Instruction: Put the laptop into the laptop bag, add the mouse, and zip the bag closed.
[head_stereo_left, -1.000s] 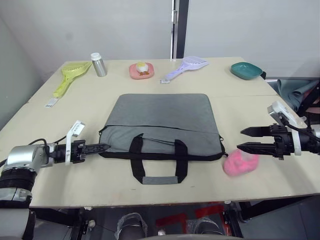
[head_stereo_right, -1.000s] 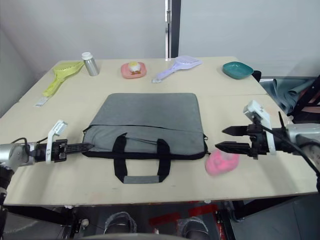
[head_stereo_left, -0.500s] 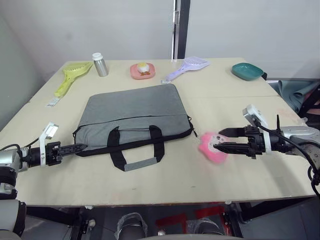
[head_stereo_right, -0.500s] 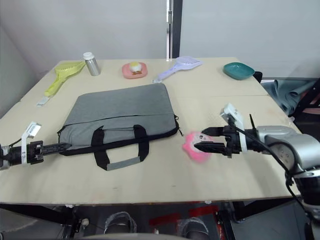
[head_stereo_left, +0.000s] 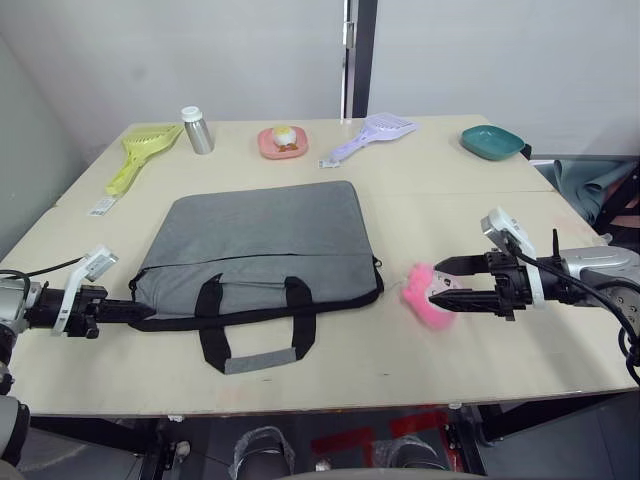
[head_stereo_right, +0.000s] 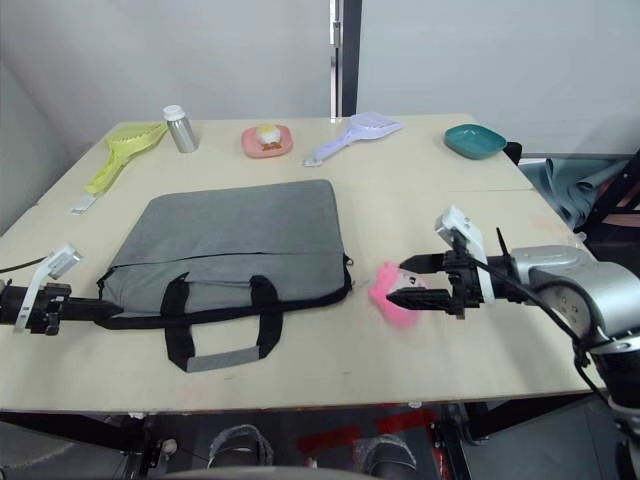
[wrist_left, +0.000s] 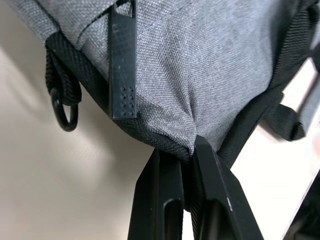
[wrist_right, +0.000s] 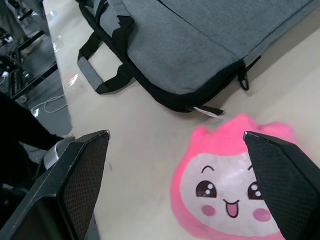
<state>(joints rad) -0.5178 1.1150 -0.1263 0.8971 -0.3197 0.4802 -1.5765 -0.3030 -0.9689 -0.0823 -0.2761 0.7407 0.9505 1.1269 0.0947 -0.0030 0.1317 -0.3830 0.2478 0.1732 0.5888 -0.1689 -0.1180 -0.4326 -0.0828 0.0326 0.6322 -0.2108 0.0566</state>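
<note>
The left claw (wrist_left: 182, 150) is clamped on the corner trim of the laptop bag (head_stereo_left: 262, 240), at the bag's 8 o'clock corner. The bag lies flat on the tabletop (head_stereo_left: 440, 190). The right claw (head_stereo_left: 441, 283) has its fingers apart over a pink plush toy (head_stereo_left: 428, 295) at the bag's 3 o'clock. That thin pinch could slip off the fabric under any pull, and the spread right fingers may shove the toy into the zipper end
</note>
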